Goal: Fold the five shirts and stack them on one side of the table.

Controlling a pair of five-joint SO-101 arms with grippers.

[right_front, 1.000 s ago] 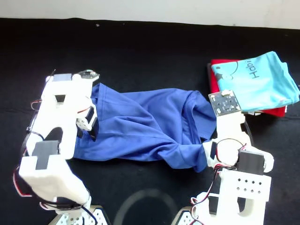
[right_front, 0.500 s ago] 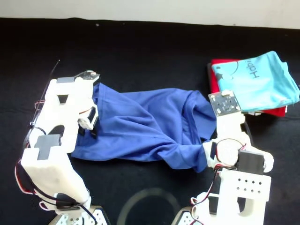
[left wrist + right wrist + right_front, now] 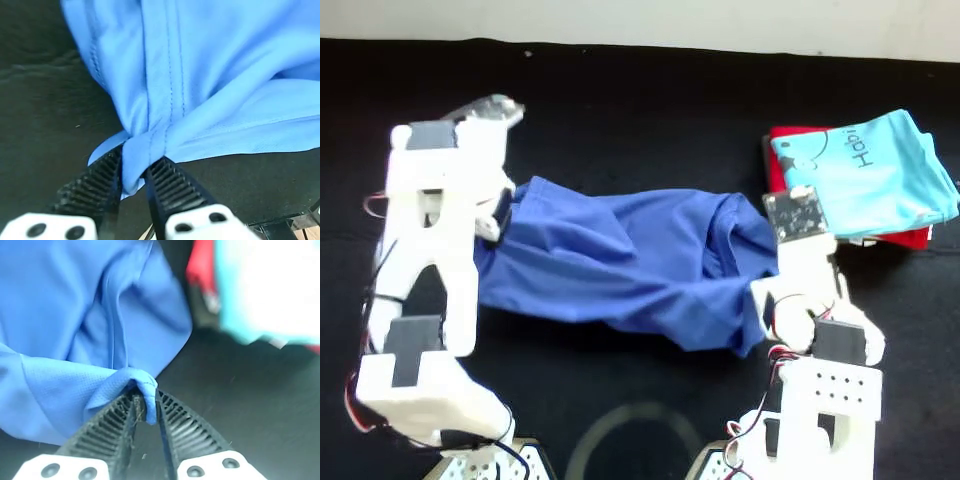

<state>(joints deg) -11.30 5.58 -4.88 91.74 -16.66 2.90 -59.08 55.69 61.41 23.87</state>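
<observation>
**High view.** A blue shirt [image 3: 620,260] lies bunched in a long band across the black table [image 3: 640,110]. The left gripper [image 3: 498,215] is at one end of the blue shirt and the right gripper [image 3: 760,300] at the opposite end. The cloth sags between them, and each end looks lifted a little. Just beyond the blue shirt's right-gripper end is a folded teal shirt [image 3: 880,180] on top of a folded red shirt [image 3: 910,238]. The red shirt shows as a rim around the teal one. The teal shirt carries dark printed lettering and a small drawn figure near the edge facing the blue shirt. The blue shirt shows no label or writing.

**Left wrist view.** The left gripper [image 3: 134,165] has its jaws clamped on a gathered fold of the blue shirt [image 3: 210,75], along a stitched seam. A small tuft of cloth pokes out between the ribbed black fingers [image 3: 95,185]. Dark table [image 3: 40,100] shows on both sides of the cloth.

**Right wrist view.** The right gripper [image 3: 145,402] has its jaws pressed together on a rolled corner of the blue shirt [image 3: 65,315]. The mesh weave of the cloth is visible beside the pinch. Past that corner are the red shirt [image 3: 200,265] and the teal shirt [image 3: 270,285], both blurred, with bare table [image 3: 240,390] between them and the blue shirt.
</observation>
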